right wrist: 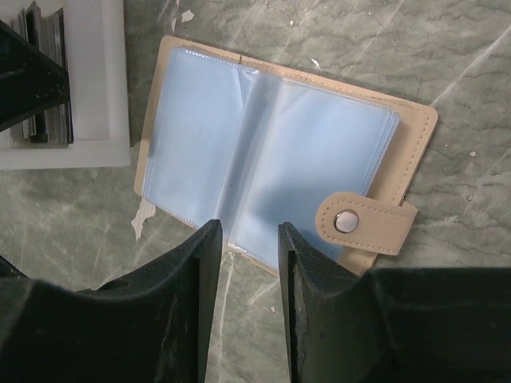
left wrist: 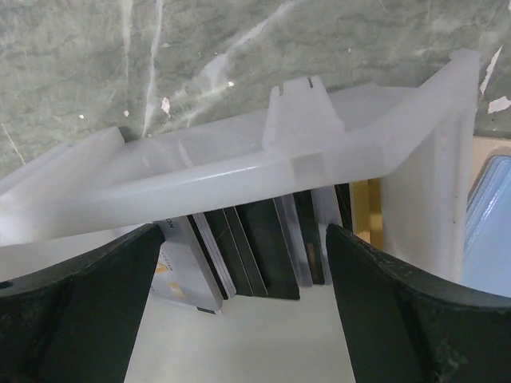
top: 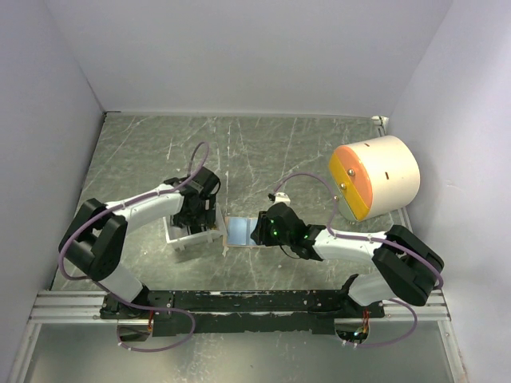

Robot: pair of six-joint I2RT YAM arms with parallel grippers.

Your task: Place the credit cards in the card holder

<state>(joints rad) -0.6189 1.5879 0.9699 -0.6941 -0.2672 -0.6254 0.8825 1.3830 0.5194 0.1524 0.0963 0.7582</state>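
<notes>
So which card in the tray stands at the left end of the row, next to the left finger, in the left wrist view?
The white card with a yellow mark; the dark cards stand to its right.

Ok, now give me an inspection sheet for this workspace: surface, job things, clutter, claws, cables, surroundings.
Surface: grey-green marbled table with pale streaks.
Job's things: cards stand on edge in the white tray; tan holder lies open beside it, snap tab undone.
Clutter: big white cylinder with an orange-yellow face, at the right.
Claws: left claw open, straddling the cards; right claw partly open at the holder's edge, nothing between.
Cables: purple cables loop along both arms.
Surroundings: plain white walls on three sides.
</notes>
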